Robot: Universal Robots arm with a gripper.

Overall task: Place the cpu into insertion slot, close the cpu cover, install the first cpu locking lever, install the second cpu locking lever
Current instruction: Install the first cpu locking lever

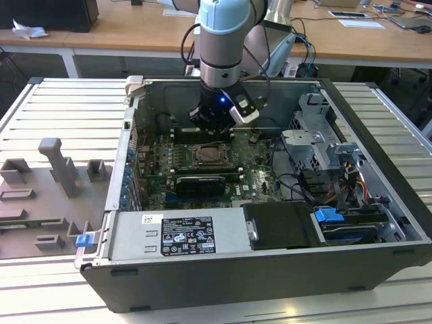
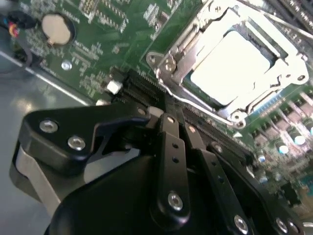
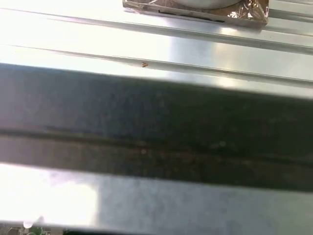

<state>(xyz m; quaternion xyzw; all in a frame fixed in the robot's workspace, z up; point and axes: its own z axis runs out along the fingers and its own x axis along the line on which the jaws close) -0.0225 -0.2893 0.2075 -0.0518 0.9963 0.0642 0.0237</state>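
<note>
The cpu [image 2: 234,51] lies flat in the insertion slot [image 1: 209,156], its pale face showing through the window of the cpu cover [image 2: 182,61]. The cover is down, a silver frame around the chip. A thin wire lever [image 2: 195,100] runs along the socket edge nearest my gripper. My gripper [image 2: 178,122] hangs low over the green board just beside that edge, above the long narrow slots, with its black fingers [image 2: 170,147] drawn together and nothing visible between them. In the exterior view the gripper [image 1: 211,125] sits just behind the socket inside the open computer case.
The case walls [image 1: 223,270] ring the board. A silver power supply [image 1: 179,236] lies in front of it, with a drive cage [image 1: 317,145] and cables on the exterior view's right. A long black card [image 1: 201,183] and a coin battery [image 2: 57,27] are nearby. Grey fixtures [image 1: 57,169] stand outside.
</note>
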